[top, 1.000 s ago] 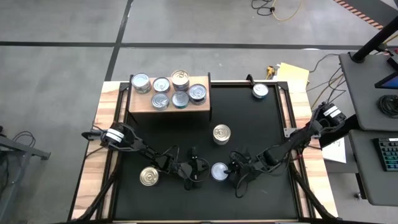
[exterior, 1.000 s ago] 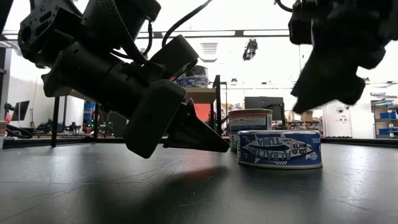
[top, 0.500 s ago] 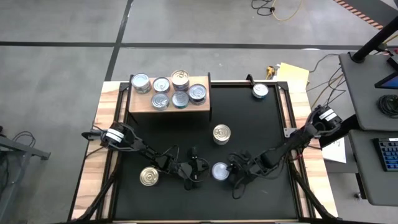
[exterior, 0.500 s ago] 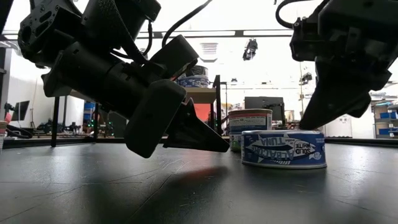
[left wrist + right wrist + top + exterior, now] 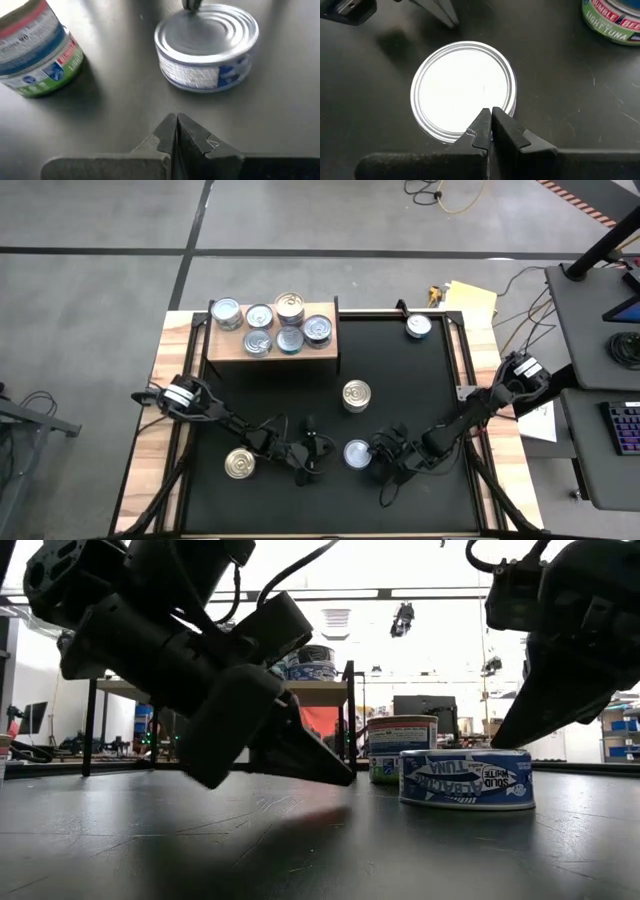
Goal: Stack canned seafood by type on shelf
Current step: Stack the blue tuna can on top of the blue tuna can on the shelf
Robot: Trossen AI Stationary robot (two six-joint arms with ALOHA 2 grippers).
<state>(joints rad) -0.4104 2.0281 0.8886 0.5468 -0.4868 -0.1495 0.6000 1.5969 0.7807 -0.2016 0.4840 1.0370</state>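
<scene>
A short tin with a silver top and blue-white label (image 5: 356,453) stands on the black table between my two grippers. My right gripper (image 5: 487,120) is shut, its tips over the tin's rim. My left gripper (image 5: 176,118) is shut too, slanting down just above the table a short way from the tin (image 5: 207,47), touching nothing. A taller gold-topped stack of two cans stands behind the tin. The wooden shelf (image 5: 300,358) at the far left carries several cans (image 5: 275,325). My right gripper sets its shut fingertips (image 5: 503,740) on the tin's top at the rim (image 5: 470,135), on the side toward the table's right edge. The fingers slant down from the right. The tin stands flat on the table.
Another gold-topped can (image 5: 239,464) sits near the front left of the table, beside my left arm. A silver-topped can (image 5: 418,326) stands at the far right corner. Cables and a second table lie to the right, off the mat.
My right gripper has come down toward the silver-topped tin and shut, ending with its tips on the tin's rim. The tin has slid a little toward the table's right edge and stays flat.
</scene>
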